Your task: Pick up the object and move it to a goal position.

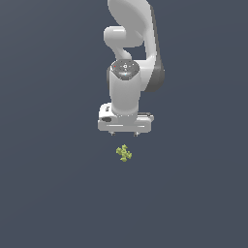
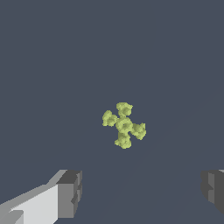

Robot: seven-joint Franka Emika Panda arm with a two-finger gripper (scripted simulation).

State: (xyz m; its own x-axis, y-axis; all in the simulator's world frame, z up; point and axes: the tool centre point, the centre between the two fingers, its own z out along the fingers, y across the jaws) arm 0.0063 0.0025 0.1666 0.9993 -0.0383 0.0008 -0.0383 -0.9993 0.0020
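From the exterior view, my white arm [image 1: 131, 48] comes down from the top of the frame and ends in my gripper [image 1: 124, 134], which points straight down; only the two short finger stubs show under the broad white hand, set well apart from each other, so my jaws stand wide and hold nothing; the object [image 1: 124, 153], a tiny yellow-green knobbly cross with short lobes, lies just beneath my jaws, roughly midway between the two stubs and clear of both; it is far smaller than my hand; the surface [image 1: 48, 193] under it is a flat dark grey-blue, plain all round; I cannot tell from here how much gap remains between my fingertips and that surface.

From the wrist view, the object [image 2: 124, 125] sits out ahead of my jaws, with four lumpy lobes spread from a knobbly middle; one of my fingers [image 2: 69, 194] shows as a grey pad on a white body, and the other finger [image 2: 213, 190] shows only as a grey pad at the frame's edge; the two are far apart with bare dark surface [image 2: 52, 65] between them; the cross lies ahead of the line between them, beyond their tips, touching neither; nothing is in my grip.
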